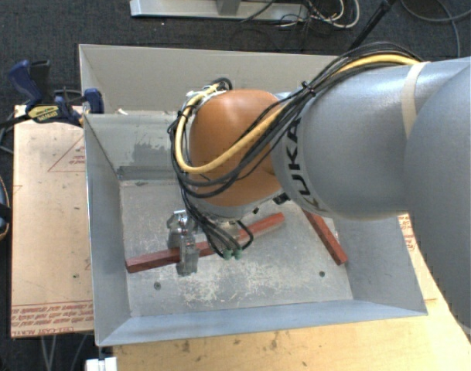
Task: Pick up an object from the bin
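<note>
Lying slantwise on the bin floor, a long reddish-brown bar is the thing the jaws have to do with: they stand low and upright right at it, their grey metal crossing in front of the bar partway along, so that one stretch of it runs out to their left towards the bin's left wall and the rest passes behind them and rises to their right. That crosswise stance looks chosen to meet the bar over its narrow width, well in from its left end, which I judge would keep it from tipping much when lifted. Whether the jaws are spread, pressed together or already pinching the bar I cannot tell, since the near side hides the gap. A second, shorter reddish-brown bar lies well apart to the right of the jaws, angled the other way and touching the bin's right wall. Above the jaws bulges the orange cover of the wrist, and the grey arm reaches in from the right over the grey bin.
</note>
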Controlling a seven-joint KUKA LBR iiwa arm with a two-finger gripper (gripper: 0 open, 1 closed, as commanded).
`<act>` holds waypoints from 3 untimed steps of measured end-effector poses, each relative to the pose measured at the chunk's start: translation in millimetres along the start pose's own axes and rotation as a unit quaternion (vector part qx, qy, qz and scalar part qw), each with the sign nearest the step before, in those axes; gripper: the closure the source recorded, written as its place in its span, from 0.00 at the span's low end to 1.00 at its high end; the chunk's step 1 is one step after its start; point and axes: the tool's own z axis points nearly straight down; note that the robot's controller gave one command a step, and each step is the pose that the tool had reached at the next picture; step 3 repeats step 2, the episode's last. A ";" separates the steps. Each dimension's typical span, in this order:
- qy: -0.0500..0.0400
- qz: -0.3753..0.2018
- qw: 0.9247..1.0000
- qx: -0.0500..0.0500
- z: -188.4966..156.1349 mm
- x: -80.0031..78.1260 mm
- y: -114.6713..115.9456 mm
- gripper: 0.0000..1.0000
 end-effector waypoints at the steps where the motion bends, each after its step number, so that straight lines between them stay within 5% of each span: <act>1: 0.000 0.000 1.000 0.000 0.0 0.0 0.0 1.00; 2: 0.001 -0.058 0.998 0.000 -31.4 -2.0 -3.3 1.00; 3: 0.001 -0.058 0.998 0.000 -31.4 -2.0 -3.3 1.00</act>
